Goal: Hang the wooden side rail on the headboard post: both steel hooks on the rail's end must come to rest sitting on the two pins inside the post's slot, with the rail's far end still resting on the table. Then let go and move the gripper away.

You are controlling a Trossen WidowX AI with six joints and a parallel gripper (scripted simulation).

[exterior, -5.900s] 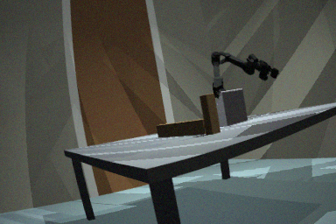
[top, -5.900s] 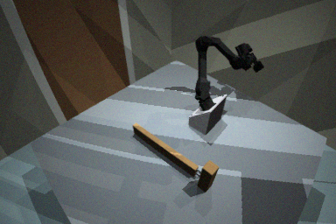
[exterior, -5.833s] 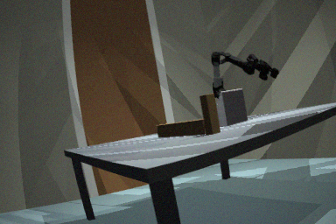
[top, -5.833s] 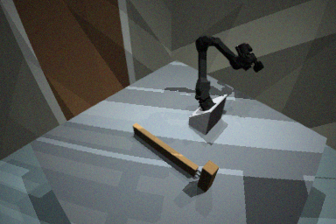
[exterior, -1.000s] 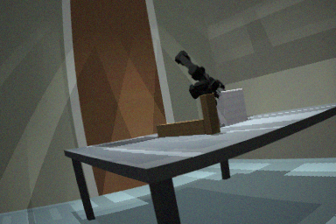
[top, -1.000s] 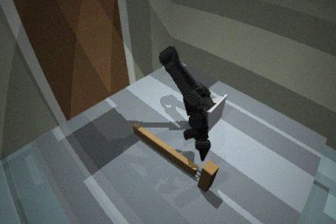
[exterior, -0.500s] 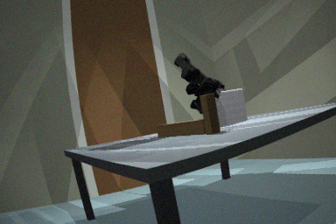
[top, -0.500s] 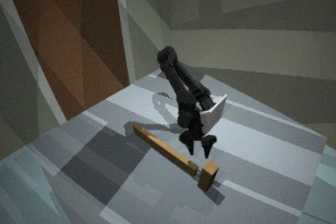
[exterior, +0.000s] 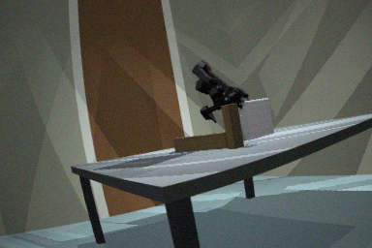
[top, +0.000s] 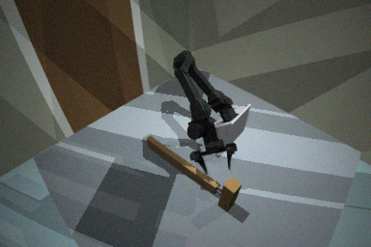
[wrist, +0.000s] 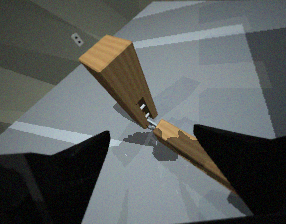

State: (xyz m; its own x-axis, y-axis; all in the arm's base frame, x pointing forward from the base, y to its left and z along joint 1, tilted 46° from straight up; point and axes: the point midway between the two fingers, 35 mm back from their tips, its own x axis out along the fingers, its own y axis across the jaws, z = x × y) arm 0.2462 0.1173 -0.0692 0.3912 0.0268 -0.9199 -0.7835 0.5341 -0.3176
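Plainly, the tool [top: 215,158] [wrist: 152,131] gapes wide and empty, with no legible writing visible

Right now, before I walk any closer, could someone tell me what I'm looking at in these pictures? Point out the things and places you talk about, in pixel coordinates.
The black machine is a robot arm [top: 193,95] [exterior: 215,85]. Its end effector [top: 216,168] [exterior: 212,118] [wrist: 152,131] is the two-fingered hand, open and holding nothing.

One picture looks down from above, one looks from beside the table [top: 299,162] [exterior: 145,174] [wrist: 179,47], and one comes from the arm's wrist, so the dark fingers fill its lower corners.

On the table a wooden post [top: 230,194] [exterior: 232,126] [wrist: 119,75] stands upright. A long wooden rail [top: 181,163] [exterior: 201,142] [wrist: 186,150] lies low, one end at the post. Small metal pieces show where they meet; whether they are fully hooked, I cannot tell.
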